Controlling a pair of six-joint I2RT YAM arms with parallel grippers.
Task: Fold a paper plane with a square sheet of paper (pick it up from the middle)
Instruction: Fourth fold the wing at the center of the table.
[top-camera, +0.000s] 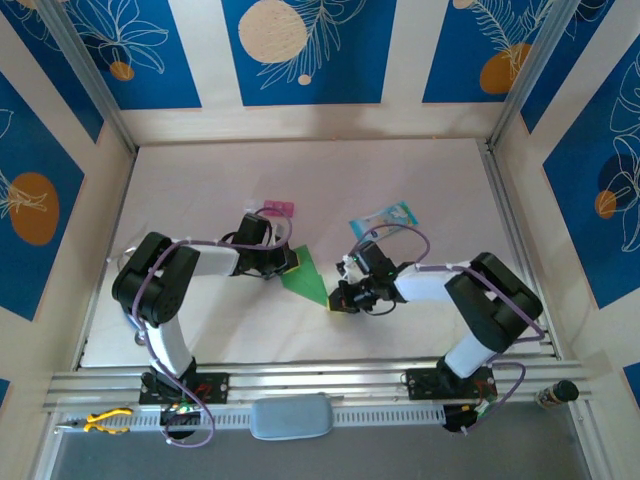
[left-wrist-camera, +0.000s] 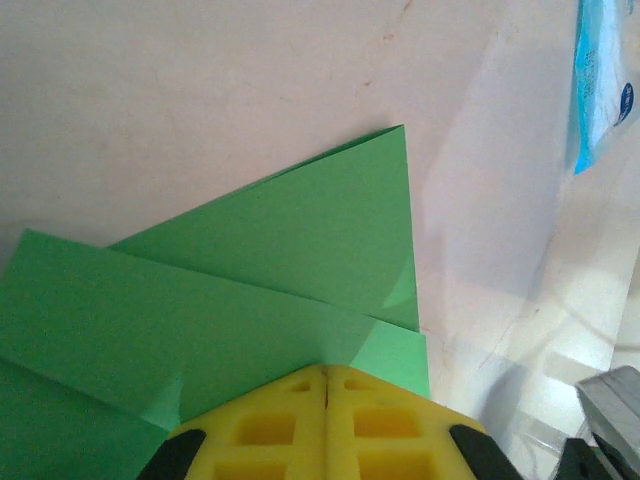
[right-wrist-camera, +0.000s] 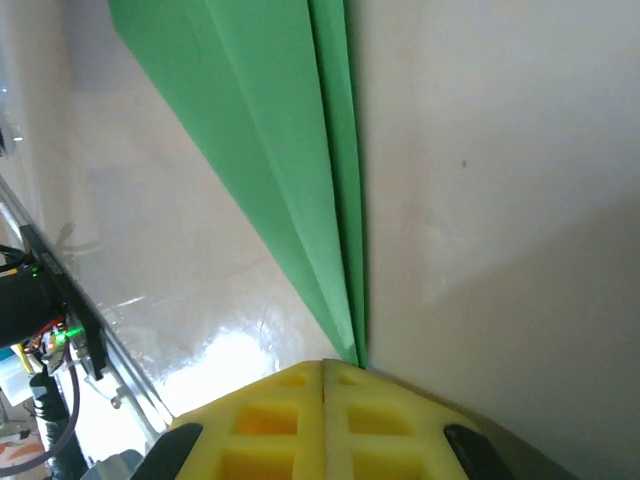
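My left gripper (left-wrist-camera: 325, 372), forearm reaching inward, is clenched at the wide end of the paper plane (top-camera: 306, 278). My right gripper (right-wrist-camera: 323, 366), likewise clenched, meets its pointed tip.

The sheet of paper (top-camera: 305, 275) was plain bright green without any print, a little darker where one folded layer shaded another. The left tool (left-wrist-camera: 326, 385) and the right tool (right-wrist-camera: 322, 378) were both yellow. The counter (top-camera: 200, 180) was a pale cream white with some faint stains. On it the small block (top-camera: 277, 208) was pink, and the packet (top-camera: 385, 218) was pale blue with white and darker blue print. The left arm (top-camera: 170, 285) and the right arm (top-camera: 480, 300) were black and white, with purple cables (top-camera: 420, 240). The wall panels (top-camera: 300, 50) were deep blue with thin white leaf outlines and cream and orange circles. The pliers (top-camera: 105, 420) had yellow handles.
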